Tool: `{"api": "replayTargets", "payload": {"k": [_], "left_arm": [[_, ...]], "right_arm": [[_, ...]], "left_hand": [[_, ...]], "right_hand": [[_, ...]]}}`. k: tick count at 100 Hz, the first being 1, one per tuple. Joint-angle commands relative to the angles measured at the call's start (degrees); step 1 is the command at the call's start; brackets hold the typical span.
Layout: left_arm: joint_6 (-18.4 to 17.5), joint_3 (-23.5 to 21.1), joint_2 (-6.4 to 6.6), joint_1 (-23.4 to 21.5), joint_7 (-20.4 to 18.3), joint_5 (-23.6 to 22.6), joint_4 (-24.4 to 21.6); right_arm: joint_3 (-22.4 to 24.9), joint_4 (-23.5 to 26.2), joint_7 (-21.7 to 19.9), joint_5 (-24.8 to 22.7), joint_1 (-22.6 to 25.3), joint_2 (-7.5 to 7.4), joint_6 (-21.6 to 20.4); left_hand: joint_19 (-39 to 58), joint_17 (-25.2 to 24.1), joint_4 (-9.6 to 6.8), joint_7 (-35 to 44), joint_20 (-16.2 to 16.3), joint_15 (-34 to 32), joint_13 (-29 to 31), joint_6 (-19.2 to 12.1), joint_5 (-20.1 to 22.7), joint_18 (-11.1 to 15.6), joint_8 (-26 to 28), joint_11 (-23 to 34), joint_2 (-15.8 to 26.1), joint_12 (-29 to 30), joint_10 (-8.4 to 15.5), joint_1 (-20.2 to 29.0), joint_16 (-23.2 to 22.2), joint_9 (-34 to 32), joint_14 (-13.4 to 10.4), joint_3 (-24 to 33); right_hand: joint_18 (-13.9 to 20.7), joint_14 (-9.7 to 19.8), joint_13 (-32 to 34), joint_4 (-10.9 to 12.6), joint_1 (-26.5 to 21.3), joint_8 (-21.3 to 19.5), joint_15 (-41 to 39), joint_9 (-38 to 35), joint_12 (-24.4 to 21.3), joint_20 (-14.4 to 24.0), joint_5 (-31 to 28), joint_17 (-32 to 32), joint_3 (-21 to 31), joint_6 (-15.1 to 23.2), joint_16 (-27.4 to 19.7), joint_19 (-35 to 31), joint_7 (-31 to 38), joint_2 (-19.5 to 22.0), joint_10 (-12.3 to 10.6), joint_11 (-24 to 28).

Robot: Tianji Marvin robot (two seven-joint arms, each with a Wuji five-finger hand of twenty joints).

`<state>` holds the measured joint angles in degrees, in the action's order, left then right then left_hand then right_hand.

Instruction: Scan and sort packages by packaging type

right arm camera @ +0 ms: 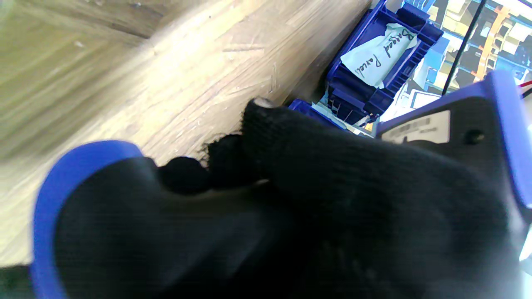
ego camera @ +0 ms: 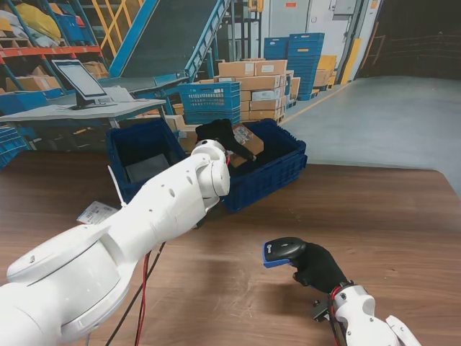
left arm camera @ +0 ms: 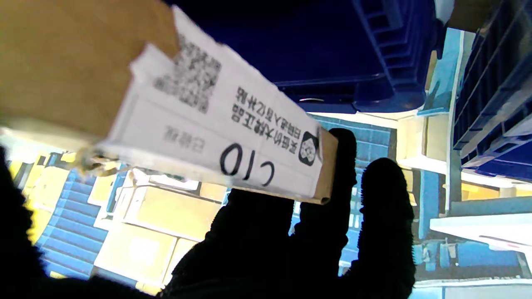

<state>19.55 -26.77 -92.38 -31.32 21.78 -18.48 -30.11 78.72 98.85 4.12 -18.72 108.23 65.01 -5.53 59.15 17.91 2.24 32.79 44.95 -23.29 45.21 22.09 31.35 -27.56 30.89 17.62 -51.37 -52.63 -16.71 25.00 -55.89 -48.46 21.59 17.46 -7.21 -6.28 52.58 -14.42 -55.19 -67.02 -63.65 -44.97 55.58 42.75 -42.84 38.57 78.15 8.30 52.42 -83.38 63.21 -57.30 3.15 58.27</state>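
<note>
Over the blue bins (ego camera: 277, 169) at the far side of the table (ego camera: 403, 223), the left hand (ego camera: 225, 137) was releasing a cardboard box (ego camera: 247, 138) into the right-hand bin. From the left wrist view the box (left arm camera: 62, 62) showed a white label (left arm camera: 216, 124) with a square code and "C10" written in marker, the black fingers (left arm camera: 378, 216) spread beneath its edge. Nearer to me, the right hand (ego camera: 317, 265) was clenched round the handle of a scanner (ego camera: 282, 251), just above the wood, its blue-trimmed head pointing left. A slip of paper (ego camera: 96, 212) lay on the table to the left.

I judged the box to be in the course of being set down. The next move would call for opening the left hand fully and drawing it clear of the box. One bin carried a handwritten tag (right arm camera: 380, 54) that looked like "Bagged Parcel", so a box would likely belong in the other.
</note>
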Motion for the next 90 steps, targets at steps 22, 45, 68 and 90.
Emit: {"api": "replayTargets", "payload": {"k": [22, 45, 68, 90], "left_arm": [[-0.37, 1.84, -0.17, 1.29, -6.37, -0.01, 0.05], [-1.01, 3.13, -0.42, 2.46, -11.34, 0.96, 1.81], [-2.05, 4.46, 0.84, 2.93, -15.34, 0.71, 0.67], [-3.48, 4.48, 0.31, 3.10, -14.86, 0.89, 1.55]], "right_arm": [[0.22, 0.42, -1.44, 0.26, 0.41, 0.05, -0.01], [0.40, 0.45, -2.12, 0.54, 0.38, -0.06, 0.00], [-0.07, -0.34, -2.37, 1.12, -0.22, -0.07, -0.45], [-0.01, -0.52, -2.32, 1.45, -0.47, -0.02, -0.47]], "left_hand": [[-19.03, -9.52, -5.56, -4.03, -12.42, 7.00, -11.87, -9.70, 0.29, -2.32, -4.14, 6.71, 23.98, 24.41, 5.47, 15.86, 24.04, 15.16, -0.90, 30.78], [-34.62, -16.08, -4.93, -20.58, -22.88, 15.13, -26.47, -6.50, -6.13, -0.52, -10.56, -2.66, 28.53, 32.29, 2.23, 7.12, 35.64, 28.44, 0.88, 21.33], [-39.75, -18.19, -2.80, -30.39, -23.73, 18.06, -35.00, -5.60, -13.72, 0.12, -14.07, -8.63, 32.28, 36.44, 0.73, 2.47, 40.10, 37.32, 1.95, 11.39], [-42.17, -19.03, -2.19, -31.90, -23.50, 18.49, -37.62, -5.07, -16.88, 0.23, -14.78, -10.81, 32.23, 37.44, 0.44, 3.22, 41.22, 39.69, 1.67, 6.85]], "right_hand": [[2.03, -1.40, 1.42, 0.25, -5.20, -2.21, -0.91, -0.56, 0.70, 1.40, -3.26, 0.63, 8.18, 2.12, 0.58, -3.03, 3.97, 2.95, 0.66, -0.16], [1.99, -1.47, 1.42, 0.25, -5.18, -2.21, -0.95, -0.57, 0.76, 1.42, -3.26, 0.61, 8.16, 2.12, 0.65, -3.06, 3.97, 2.95, 0.71, -0.15], [2.01, -1.54, 1.40, 0.24, -5.17, -2.21, -1.00, -0.53, 0.79, 1.45, -3.26, 0.60, 8.18, 2.12, 0.65, -3.06, 3.97, 2.94, 0.71, -0.16], [2.03, -1.53, 1.40, 0.24, -5.19, -2.21, -1.02, -0.50, 0.79, 1.48, -3.26, 0.57, 8.17, 2.12, 0.63, -3.05, 3.97, 2.95, 0.68, -0.17]]}}
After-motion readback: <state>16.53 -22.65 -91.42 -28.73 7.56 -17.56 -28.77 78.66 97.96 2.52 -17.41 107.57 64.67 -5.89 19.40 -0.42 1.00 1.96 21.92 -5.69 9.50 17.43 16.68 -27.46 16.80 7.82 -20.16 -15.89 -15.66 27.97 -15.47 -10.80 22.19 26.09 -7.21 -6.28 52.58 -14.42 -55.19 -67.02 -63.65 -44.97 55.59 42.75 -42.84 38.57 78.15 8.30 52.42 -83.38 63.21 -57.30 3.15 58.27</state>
